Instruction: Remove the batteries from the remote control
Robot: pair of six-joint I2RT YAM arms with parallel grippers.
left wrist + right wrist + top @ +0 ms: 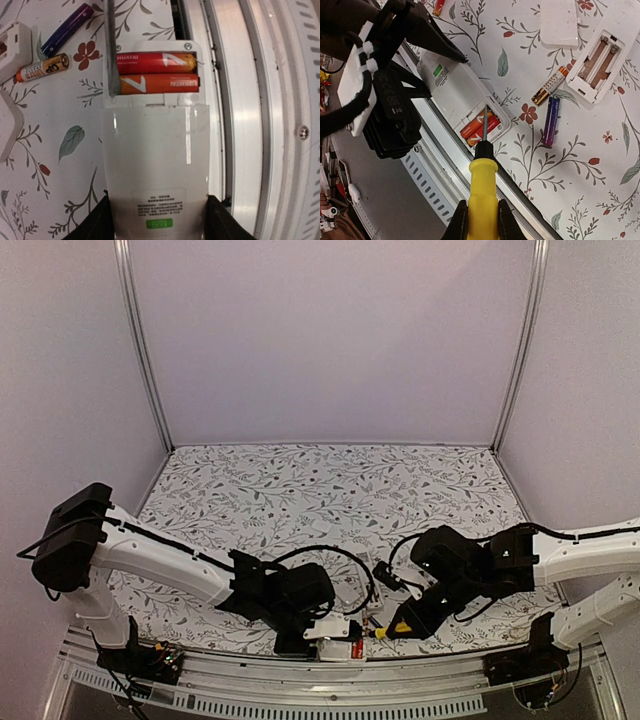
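Note:
My left gripper [156,225] is shut on the lower end of a white remote [155,160], which lies at the table's front edge with its battery bay open. Two red/orange batteries [156,62] [160,84] sit side by side in the bay. My right gripper [482,225] is shut on a yellow-handled screwdriver [482,192]. Its thin shaft [111,50] reaches into the bay, with the tip at the back end of the batteries. In the top view the left gripper is over the remote [335,630] and the right one is to the right of it.
A loose gold-orange battery [550,85] and a purple one [550,120] lie on the floral cloth. Beyond them are a second white remote with an empty bay [602,55] and a white cover [560,22]. A metal rail [250,125] runs along the held remote.

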